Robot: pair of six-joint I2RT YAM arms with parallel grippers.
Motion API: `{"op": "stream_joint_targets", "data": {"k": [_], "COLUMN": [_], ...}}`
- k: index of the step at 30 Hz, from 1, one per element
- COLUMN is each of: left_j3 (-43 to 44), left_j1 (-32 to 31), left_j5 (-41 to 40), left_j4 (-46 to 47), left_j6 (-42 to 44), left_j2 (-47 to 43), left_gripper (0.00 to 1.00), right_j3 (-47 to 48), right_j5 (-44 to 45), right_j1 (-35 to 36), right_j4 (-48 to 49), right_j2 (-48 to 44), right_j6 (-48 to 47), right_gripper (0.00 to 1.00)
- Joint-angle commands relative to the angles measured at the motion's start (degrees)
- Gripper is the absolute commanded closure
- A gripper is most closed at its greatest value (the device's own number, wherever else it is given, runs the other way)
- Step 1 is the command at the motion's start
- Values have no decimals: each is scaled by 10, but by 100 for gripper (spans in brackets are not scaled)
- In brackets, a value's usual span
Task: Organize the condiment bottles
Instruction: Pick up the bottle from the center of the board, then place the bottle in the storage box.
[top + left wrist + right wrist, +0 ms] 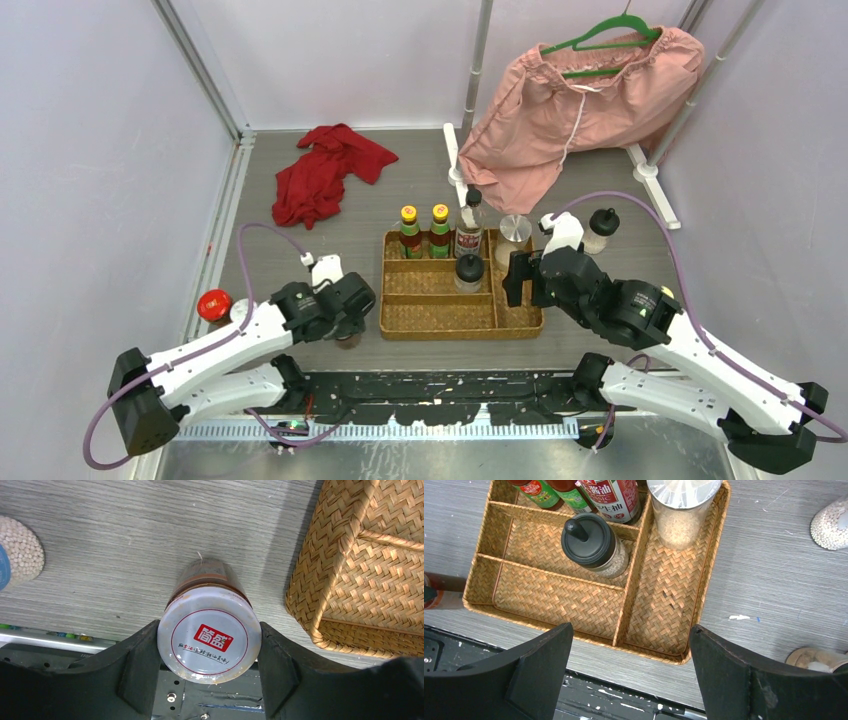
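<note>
Just left of the wicker tray [460,333], my left gripper [346,326] has both fingers pressed against the white lid of a brown-filled jar [209,642] that stands upright on the table. In the tray's back row are two yellow-capped green-labelled sauces [409,230], a taller black-capped clear bottle [469,225] and a silver-lidded shaker [513,235]. A black-lidded shaker [593,542] sits in the middle compartment. My right gripper [631,645] hangs open over the tray's near right corner with nothing between its fingers.
A red-lidded jar [213,305] stands at the far left, beside a bead-filled jar [20,550]. A black-capped bottle [600,228] stands right of the tray. A red cloth [325,172] lies at the back, and pink shorts on a green hanger [580,105] hang from a rack.
</note>
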Motion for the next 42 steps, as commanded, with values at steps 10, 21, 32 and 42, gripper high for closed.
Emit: {"op": "stream_joint_targets", "data": {"k": [10,21,32,42], "left_j3": [74,224,356,422], "left_j1": [-21,-21,-21,-22], "left_j5": [-71,-92,-36,53], "left_j4": [-31,-65,-44,34], "left_j6": [-10,90,218,307], "left_j2": [-1,34,149,229], "left_gripper": [62,64,64,63], "right_j3": [-4,-4,10,28], "right_j5": [11,13,30,44], "right_j1": [3,3,3,3], "right_j4": [13,13,1,-14], "right_j2": [-11,-2,10,21], "right_j6": [8,7,4,-2], "right_gripper": [9,9,9,9]}}
